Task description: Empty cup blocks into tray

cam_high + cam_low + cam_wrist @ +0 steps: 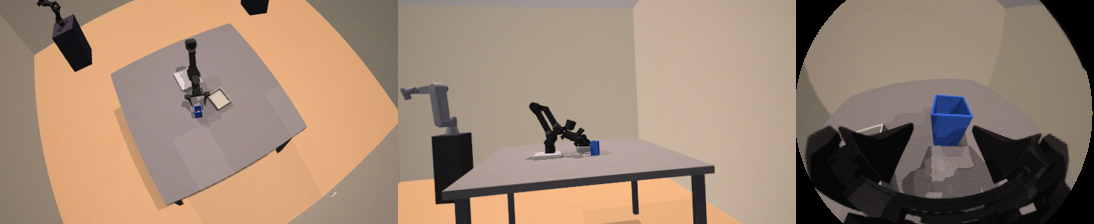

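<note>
A blue square cup point(198, 114) point(595, 148) point(951, 131) stands upright on the table. A paler spot shows inside it in the top view; the number of blocks cannot be told, and the wrist view does not show the cup's bottom. My gripper point(198, 105) point(590, 144) point(943, 127) is open and empty, low on the arm's side of the cup. Its fingers point at the cup, one toward each side in the wrist view. The shallow pale tray point(223, 103) point(583, 150) point(870, 128) lies beside the gripper, partly hidden by a finger in the wrist view.
The arm's white base plate point(180, 81) point(548, 155) lies on the grey table point(150, 107) point(576, 169), behind the gripper. The tray is close to one finger's outer side. Another robot on a black pedestal point(73, 46) point(451, 168) stands off the table.
</note>
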Robot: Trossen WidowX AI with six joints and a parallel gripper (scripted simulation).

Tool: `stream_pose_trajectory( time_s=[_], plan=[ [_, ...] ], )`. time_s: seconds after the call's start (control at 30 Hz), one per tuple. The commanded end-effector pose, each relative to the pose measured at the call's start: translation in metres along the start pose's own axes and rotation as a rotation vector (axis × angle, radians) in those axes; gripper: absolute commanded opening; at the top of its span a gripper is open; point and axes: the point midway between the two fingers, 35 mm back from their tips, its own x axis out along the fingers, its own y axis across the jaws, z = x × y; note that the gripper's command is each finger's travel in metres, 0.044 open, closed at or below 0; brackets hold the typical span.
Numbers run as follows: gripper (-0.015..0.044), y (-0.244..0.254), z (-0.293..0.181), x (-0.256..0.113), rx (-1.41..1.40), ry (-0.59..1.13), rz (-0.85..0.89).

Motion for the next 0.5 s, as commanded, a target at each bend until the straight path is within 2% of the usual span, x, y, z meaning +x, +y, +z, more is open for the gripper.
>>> stream_pose_trajectory(
  time_s=[0.0,0.47],
  plan=[
    [0.044,0.0,0.001,0.007,0.005,-0.006,-0.006],
    [0.044,0.0,-0.002,0.027,0.005,-0.006,-0.006]
  ],
)
